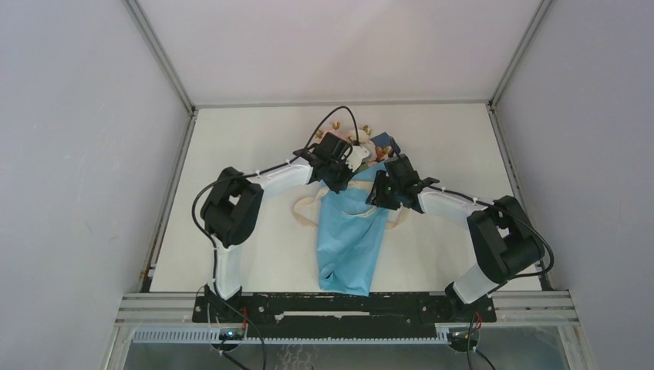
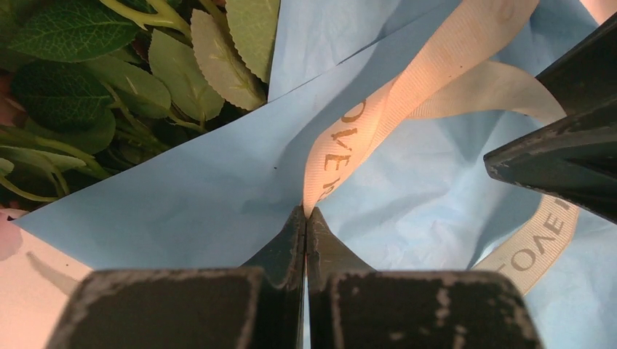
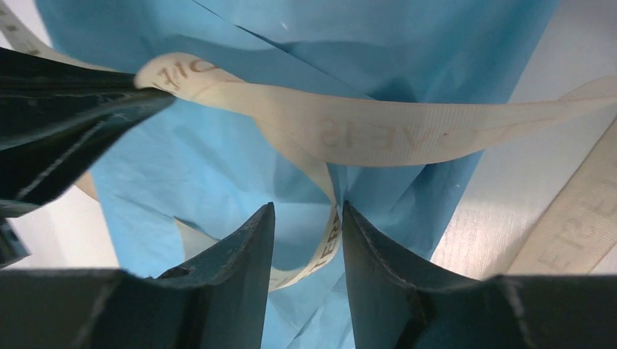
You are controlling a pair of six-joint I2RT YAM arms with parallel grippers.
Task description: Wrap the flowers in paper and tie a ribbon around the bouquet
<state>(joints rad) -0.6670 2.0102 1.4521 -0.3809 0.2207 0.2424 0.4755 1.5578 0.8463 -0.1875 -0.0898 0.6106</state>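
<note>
Left tool (image 2: 306, 212) first: its two dark fingers are pressed flat together, and the narrow cream-beige woven ribbon (image 2: 407, 80) with printed lettering rises straight out of the tips. That's a firm pinch on one strand. Over to the right tool (image 3: 307, 211): the jaws stand about half spread with a strand of that ribbon hanging down through the gap, and as far as I can see neither pad is biting on it. So one end is anchored and the other is only straddled.

Moving outward, the ribbon loops across the wide, far part of the long cone of thin light-blue paper (image 2: 204, 196), with both tools close together above it. The flowers (image 1: 370, 146), small pink and cream roses with green leaves, poke out at the far end of the bouquet (image 1: 351, 239). Its narrow tail points to the near edge of the pale tabletop (image 1: 254, 139).

My read is that this is the tying stage, with the wrap already made. To do it well, the left tool should hold tension without dragging the cone sideways. The right tool should close low on the strand between its jaws before pulling, or the loop goes slack. Thin paper crumples easily, so pull along the ribbon, not down.
</note>
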